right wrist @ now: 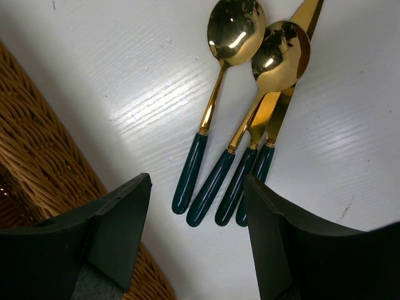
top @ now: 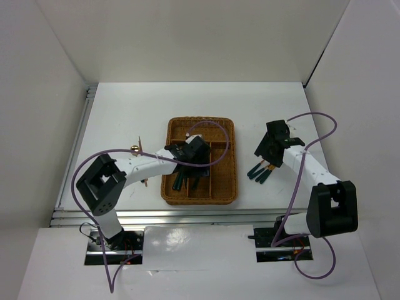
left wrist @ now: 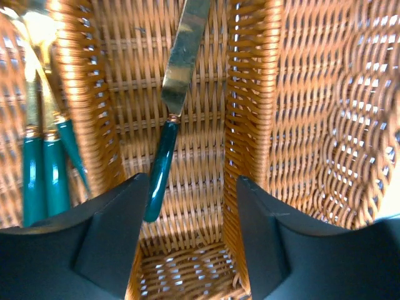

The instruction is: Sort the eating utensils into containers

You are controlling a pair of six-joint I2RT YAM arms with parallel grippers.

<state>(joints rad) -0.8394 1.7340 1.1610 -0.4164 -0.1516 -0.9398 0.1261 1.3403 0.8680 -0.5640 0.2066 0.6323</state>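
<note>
Left jaws gape over teal-handled utensil (left wrist: 160, 172) on wicker (left wrist: 201, 187).

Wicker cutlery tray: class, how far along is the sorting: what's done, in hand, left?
Done: teal-handled utensils lie in one slot of the tan woven wicker tray, a gold-bladed teal-handled knife in the next. In hand: nothing, both jaws open. Left: two gold spoons and two more teal-handled pieces on the white table.

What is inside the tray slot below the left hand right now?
One teal-handled utensil with a flat gold blade lies in that slot of the tray. The slot's far end is hidden by the left hand. The next slot holds more teal handles.
</note>
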